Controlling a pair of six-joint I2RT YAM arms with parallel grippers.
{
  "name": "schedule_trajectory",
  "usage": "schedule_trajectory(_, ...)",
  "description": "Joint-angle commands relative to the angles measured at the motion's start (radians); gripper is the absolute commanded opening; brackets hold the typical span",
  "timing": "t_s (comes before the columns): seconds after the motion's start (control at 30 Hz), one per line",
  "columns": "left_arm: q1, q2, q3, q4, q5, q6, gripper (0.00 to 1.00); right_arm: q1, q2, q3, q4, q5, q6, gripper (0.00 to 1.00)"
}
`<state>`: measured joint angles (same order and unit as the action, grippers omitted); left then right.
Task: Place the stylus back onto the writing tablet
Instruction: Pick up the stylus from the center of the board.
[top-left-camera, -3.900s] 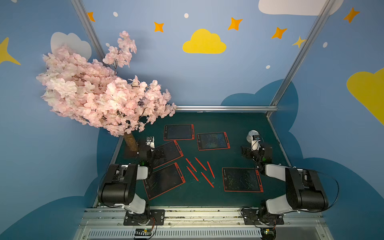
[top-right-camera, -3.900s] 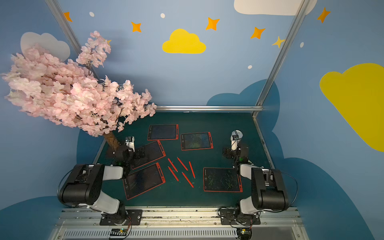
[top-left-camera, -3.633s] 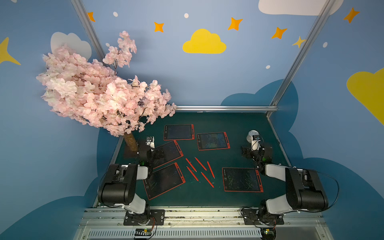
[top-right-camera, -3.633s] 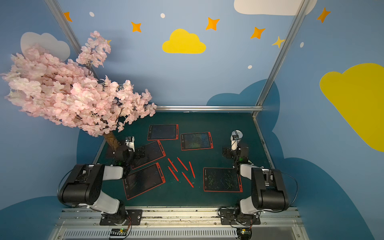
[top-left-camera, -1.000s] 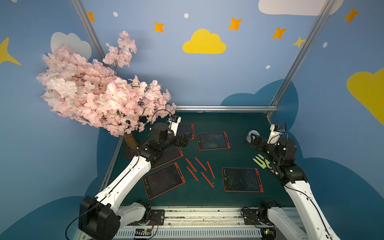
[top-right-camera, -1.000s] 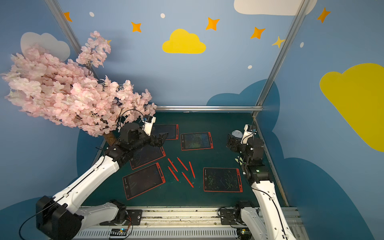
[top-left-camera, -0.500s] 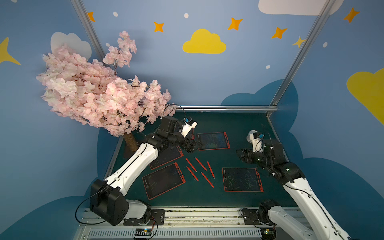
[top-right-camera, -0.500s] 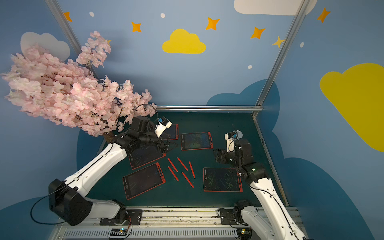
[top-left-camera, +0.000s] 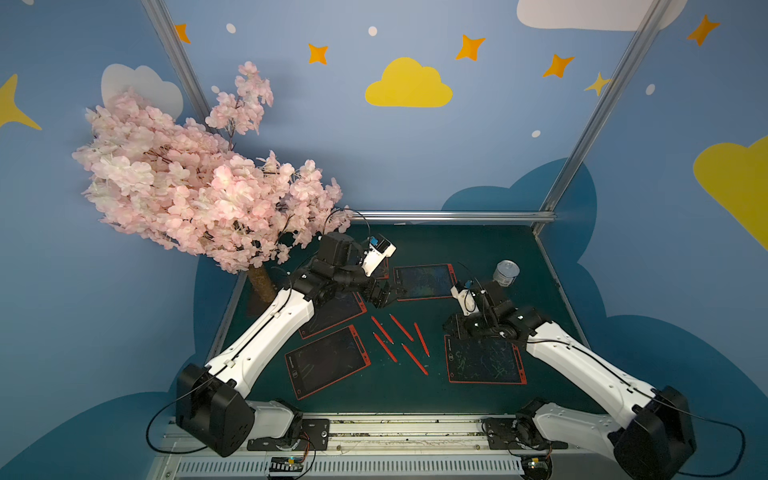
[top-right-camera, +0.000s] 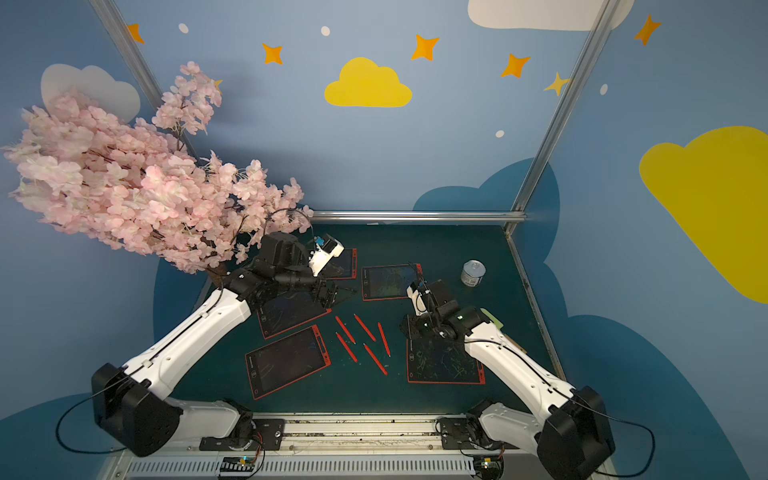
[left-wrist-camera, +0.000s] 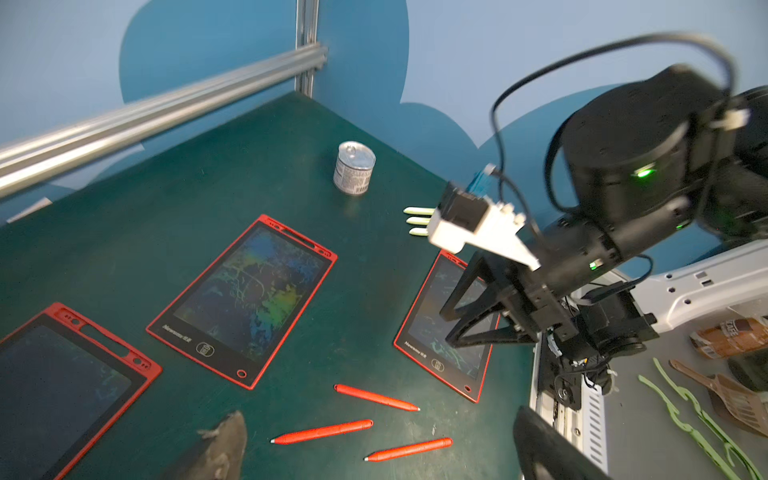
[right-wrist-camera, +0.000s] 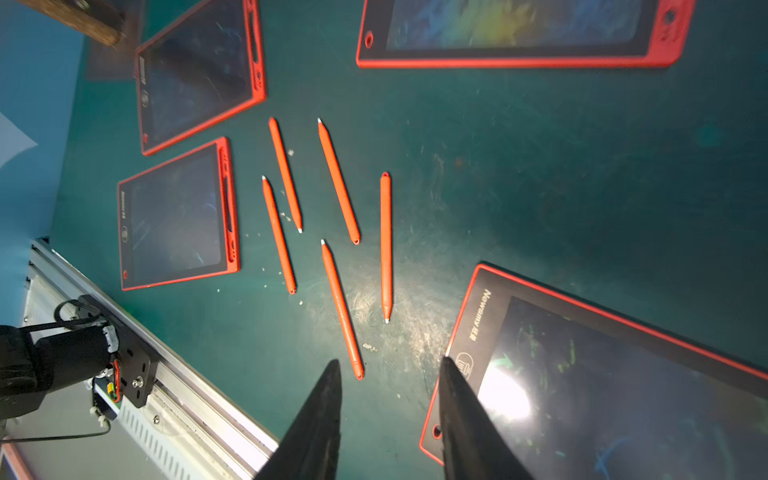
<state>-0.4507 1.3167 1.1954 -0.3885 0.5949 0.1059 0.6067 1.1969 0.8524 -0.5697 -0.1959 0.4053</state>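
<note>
While my right gripper (right-wrist-camera: 390, 361) hangs empty, fingers parted, the nearest stylus (right-wrist-camera: 340, 309) ends between the tips, long axis running up-frame; left gripper (top-left-camera: 380, 294), spread wide, sits farther.

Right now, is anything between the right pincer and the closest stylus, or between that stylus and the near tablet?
Nothing visible. In the right wrist view the right pincer hangs open over the stylus end, with only mat between them. The tablet lies just beside the stylus, and that gap is bare too.
</note>
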Motion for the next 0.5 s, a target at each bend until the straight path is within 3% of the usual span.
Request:
schedule_trajectory(0.0, -0.01, -0.059, -0.023, 0.028, -0.021, 0.009, 1.0, 0.014, 0.079, 0.059, 0.023, -0.045, 0.026, 0.37)
schedule_trajectory(0.17, -0.017, -0.098, -0.044, 0.038, -0.075, 0.026, 0.99, 0.016, 0.237, 0.156, -0.036, -0.066, -0.005, 0.29)
schedule_trajectory(0.47, -0.016, -0.123, -0.058, 0.052, -0.13, 0.028, 0.99, 0.034, 0.423, 0.251, 0.014, -0.078, 0.006, 0.29)
